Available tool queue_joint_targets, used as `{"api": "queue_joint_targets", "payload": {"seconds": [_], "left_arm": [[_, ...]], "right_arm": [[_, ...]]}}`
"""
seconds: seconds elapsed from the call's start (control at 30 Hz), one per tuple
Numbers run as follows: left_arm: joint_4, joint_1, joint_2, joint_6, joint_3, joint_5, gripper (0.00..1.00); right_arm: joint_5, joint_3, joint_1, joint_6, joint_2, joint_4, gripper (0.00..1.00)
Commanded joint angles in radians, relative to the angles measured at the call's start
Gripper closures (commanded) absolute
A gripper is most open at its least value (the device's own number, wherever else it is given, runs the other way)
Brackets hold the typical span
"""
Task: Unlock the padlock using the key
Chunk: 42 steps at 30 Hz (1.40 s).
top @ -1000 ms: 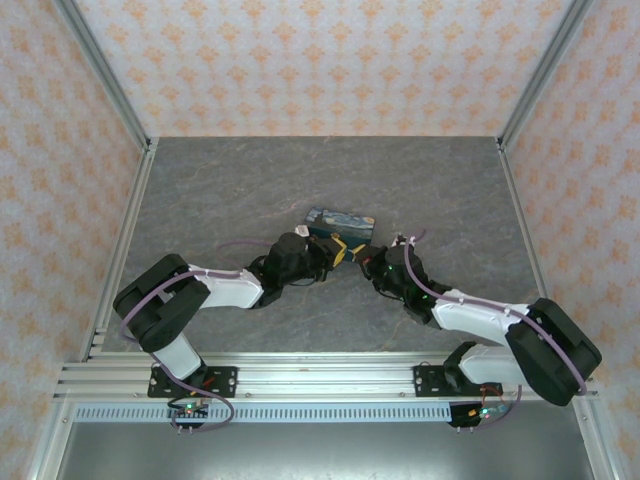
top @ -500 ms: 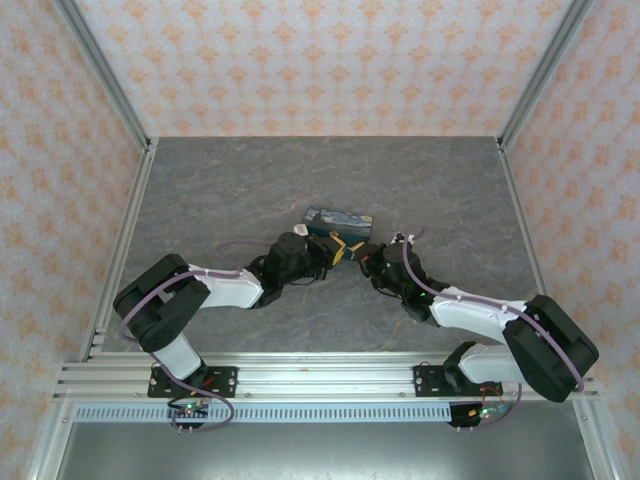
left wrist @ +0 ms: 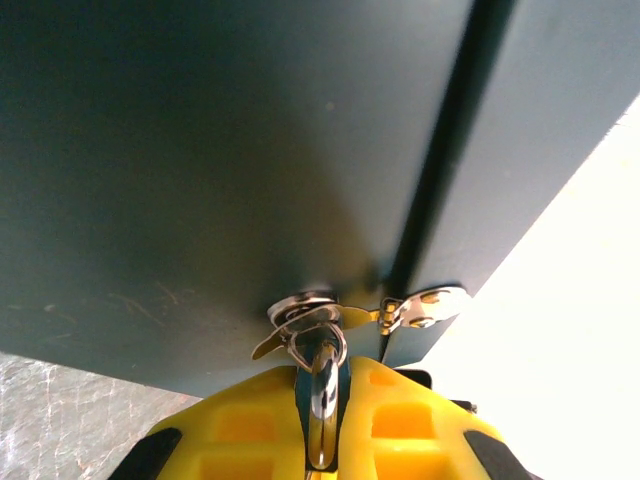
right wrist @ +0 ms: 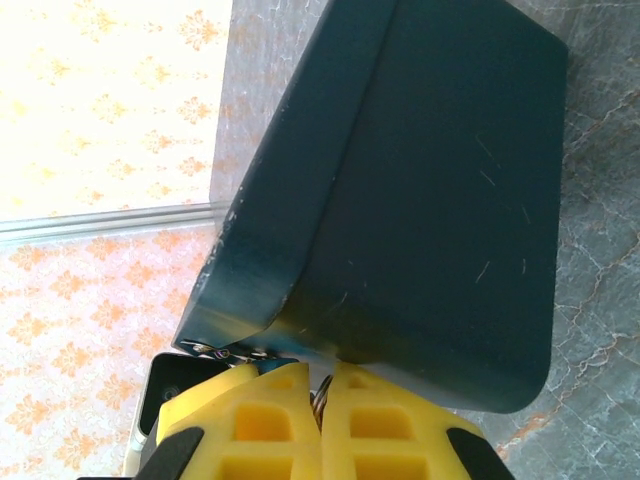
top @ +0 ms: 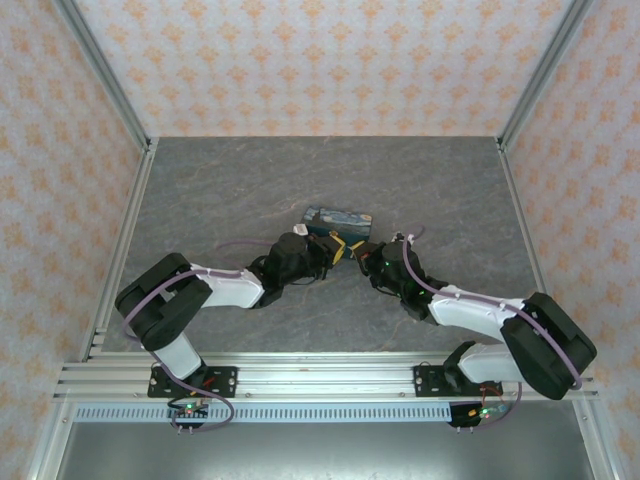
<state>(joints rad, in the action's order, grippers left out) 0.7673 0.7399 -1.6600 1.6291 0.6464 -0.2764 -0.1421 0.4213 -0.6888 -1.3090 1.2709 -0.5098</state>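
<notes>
In the left wrist view my left gripper (left wrist: 322,388) is shut on the padlock (left wrist: 301,404). A sliver of its teal body shows between the yellow fingers (left wrist: 250,425). Its shiny shackle (left wrist: 324,372) is hooked through the metal loop on the box front. In the right wrist view my right gripper (right wrist: 322,385) is shut on the key (right wrist: 321,401), a thin silvery sliver pinched between the pads, right under the box corner. From above, the left gripper (top: 335,250) and right gripper (top: 358,256) meet tip to tip just in front of the box.
The painted box (top: 340,219) lies mid-table; its dark teal wall (left wrist: 200,150) looms close in front of both grippers. A metal hasp (left wrist: 420,308) sits by the lid seam. Grey stone-patterned table (right wrist: 600,200) spreads around, ringed by patterned walls (top: 320,60) and metal posts.
The right arm's wrist has crept slightly left, towards the left gripper and the box. The left arm has stayed where it was, still gripping.
</notes>
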Motion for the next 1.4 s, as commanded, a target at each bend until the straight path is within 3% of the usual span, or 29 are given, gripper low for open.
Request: {"api": "queue_joint_targets", "payload": {"seconds": [0.0,0.73,1.37], "left_arm": [[0.038,0.030,-0.015,-0.025,0.023,-0.034,1.00],[0.020,0.031,-0.026,-0.039,0.019,-0.005,1.00],[0.165,0.032,0.004,-0.020,-0.013,-0.030,1.00]], "right_arm": [[-0.024,0.048,-0.012,-0.029,0.001,-0.075,1.00],[-0.024,-0.012,-0.025,-0.043,-0.075,-0.049,1.00],[-0.039,-0.053,0.035,-0.005,0.079,-0.205,1.00]]}}
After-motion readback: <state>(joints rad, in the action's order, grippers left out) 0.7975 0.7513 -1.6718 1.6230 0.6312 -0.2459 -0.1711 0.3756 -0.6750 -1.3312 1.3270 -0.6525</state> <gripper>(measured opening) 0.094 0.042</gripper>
